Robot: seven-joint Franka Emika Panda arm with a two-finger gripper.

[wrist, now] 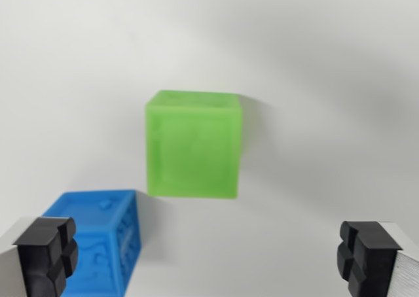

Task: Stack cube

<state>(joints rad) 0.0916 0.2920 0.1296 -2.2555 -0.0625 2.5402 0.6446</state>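
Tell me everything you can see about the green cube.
The green cube is translucent, plastic-looking, with faint raised patterns on its faces. It sits flat on the white surface, near the wrist view's centre, casting a soft shadow to its right. Nothing touches it; the blue cube lies apart, lower left. The picture is slightly blurred.

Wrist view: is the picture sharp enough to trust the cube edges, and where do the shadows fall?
In the wrist view the green cube is slightly soft, its edges blurred; a faint shadow falls to its right. The blue cube is cut off at the bottom edge. Lighting is even, no glare.
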